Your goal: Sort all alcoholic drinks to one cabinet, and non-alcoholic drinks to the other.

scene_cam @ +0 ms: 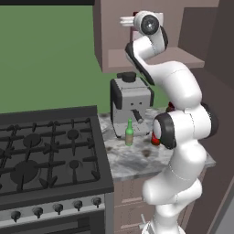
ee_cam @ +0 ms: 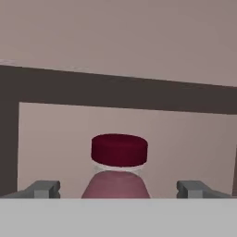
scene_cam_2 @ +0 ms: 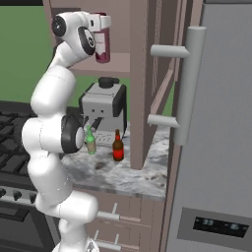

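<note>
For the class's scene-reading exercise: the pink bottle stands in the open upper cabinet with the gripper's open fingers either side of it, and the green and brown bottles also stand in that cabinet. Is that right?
Not quite. The green bottle and brown bottle stand on the counter by the coffee machine, as the right base view shows. The rest holds: the pink bottle is in the cabinet, between the open gripper.

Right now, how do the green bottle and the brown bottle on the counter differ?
The green bottle is slimmer with a pale label; the brown bottle is stouter with a red label. The green one stands nearer the coffee machine, the brown one nearer the cabinet side. Both are upright, long-necked and untouched.
</note>
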